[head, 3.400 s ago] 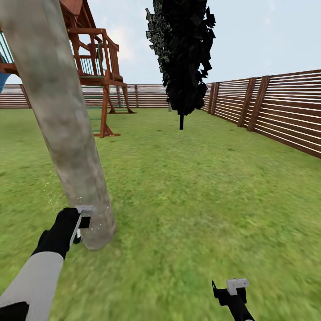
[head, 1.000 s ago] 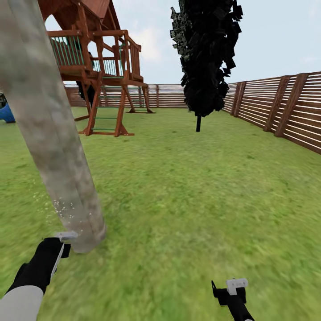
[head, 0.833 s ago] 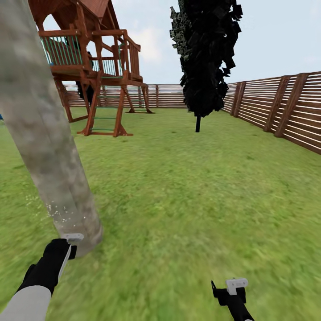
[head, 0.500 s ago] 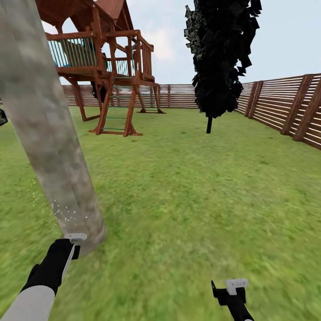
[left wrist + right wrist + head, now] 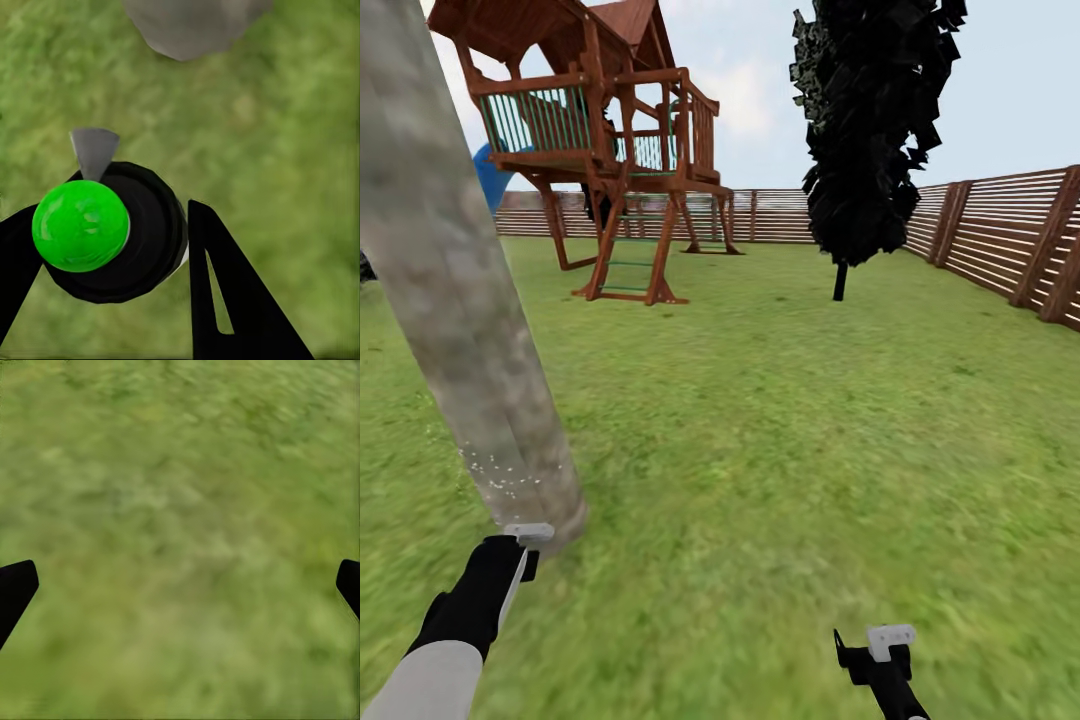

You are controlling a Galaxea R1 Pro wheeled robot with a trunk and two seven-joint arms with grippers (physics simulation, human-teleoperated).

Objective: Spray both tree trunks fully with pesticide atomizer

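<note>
A thick grey-brown tree trunk leans across the left of the head view, its base on the grass. My left gripper is shut on the pesticide atomizer, a black round body with a bright green cap. Its grey nozzle sits right at the trunk's base. Tiny white pesticide specks dot the bark just above the nozzle. My right gripper hangs low over the lawn at the bottom right, open, its fingertips wide apart with nothing but grass between them.
A red-brown wooden play tower with a ladder stands at the back left. A dark, narrow cypress-like tree stands at the back right. A slatted wooden fence rings the lawn, which stretches out ahead.
The whole view has swung left, so the play tower and dark tree sit further right in the picture. My left gripper still holds the atomizer at the trunk's base; the right arm is unchanged.
</note>
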